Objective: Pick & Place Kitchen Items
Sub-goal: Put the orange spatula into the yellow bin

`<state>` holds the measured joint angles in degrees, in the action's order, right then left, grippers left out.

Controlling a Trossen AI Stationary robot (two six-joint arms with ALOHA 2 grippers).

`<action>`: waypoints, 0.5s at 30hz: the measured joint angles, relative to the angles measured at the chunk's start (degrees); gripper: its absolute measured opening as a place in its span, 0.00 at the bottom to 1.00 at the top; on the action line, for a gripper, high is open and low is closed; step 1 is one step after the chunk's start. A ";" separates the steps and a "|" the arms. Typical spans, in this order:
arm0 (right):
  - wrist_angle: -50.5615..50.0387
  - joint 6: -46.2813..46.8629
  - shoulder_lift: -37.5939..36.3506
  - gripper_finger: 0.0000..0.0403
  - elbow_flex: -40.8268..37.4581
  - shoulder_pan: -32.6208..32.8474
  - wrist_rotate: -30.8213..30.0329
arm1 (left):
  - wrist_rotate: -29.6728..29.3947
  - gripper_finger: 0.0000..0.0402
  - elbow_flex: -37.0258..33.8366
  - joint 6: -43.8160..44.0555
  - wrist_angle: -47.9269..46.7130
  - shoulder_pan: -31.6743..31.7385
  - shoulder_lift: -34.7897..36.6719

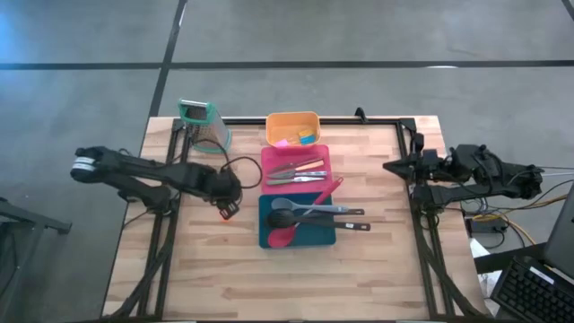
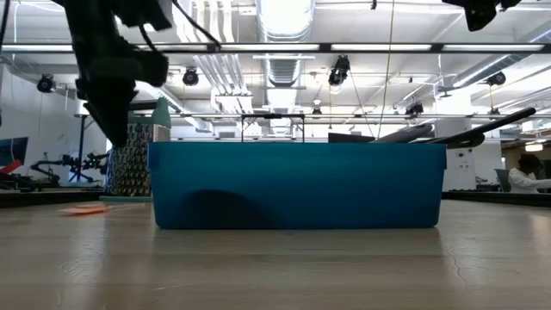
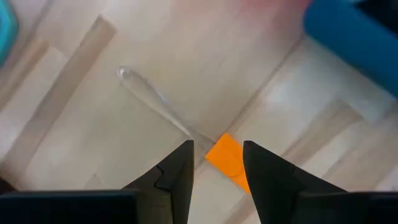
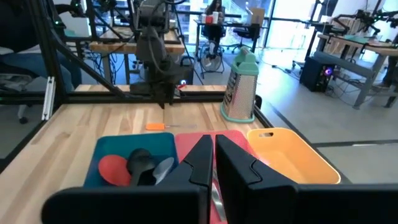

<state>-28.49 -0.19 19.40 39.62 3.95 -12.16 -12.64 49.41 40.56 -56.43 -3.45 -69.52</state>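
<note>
A small utensil with an orange handle (image 3: 229, 160) and a clear blade (image 3: 146, 92) lies flat on the wooden table, left of the teal tray (image 1: 265, 235). My left gripper (image 3: 217, 146) hangs over it, pointing steeply down and open, one finger on each side of the handle and clear of it; in the low view the arm (image 2: 112, 86) is well above the utensil (image 2: 86, 209). My right gripper (image 4: 213, 155) is shut and empty, held high at the table's right edge (image 1: 395, 166). Long spoons (image 1: 309, 212) lie in the teal tray and knives (image 1: 296, 170) in the pink tray.
A green-topped metal grater (image 1: 204, 124) stands at the far left. An orange tray (image 1: 280, 121) with tiny pieces sits at the far edge, then the pink tray (image 1: 269, 158) and the teal tray in a row toward the near edge. A red spoon (image 1: 328, 193) spans the pink and teal trays.
</note>
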 joint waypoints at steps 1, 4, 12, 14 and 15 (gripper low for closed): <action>0.00 0.01 0.10 0.03 0.00 0.01 0.00 | 0.02 0.36 0.00 0.98 -0.02 0.06 -1.16; 0.00 0.00 0.59 0.03 0.00 0.00 -0.02 | 0.17 0.38 0.00 2.67 -0.09 0.12 -4.45; 0.00 0.08 0.98 0.03 0.00 0.00 -0.02 | 2.35 0.51 0.00 3.27 -0.14 0.12 -11.96; 0.00 0.22 1.09 0.03 0.00 0.02 0.02 | 5.44 0.54 0.00 4.05 -0.10 0.13 -13.40; 0.00 0.22 1.09 0.03 0.00 0.00 0.00 | 7.07 0.55 0.00 4.31 -0.10 0.12 -14.02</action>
<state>-28.49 0.03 20.49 39.62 3.95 -12.16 -5.57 49.41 44.86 -56.53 -3.33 -83.54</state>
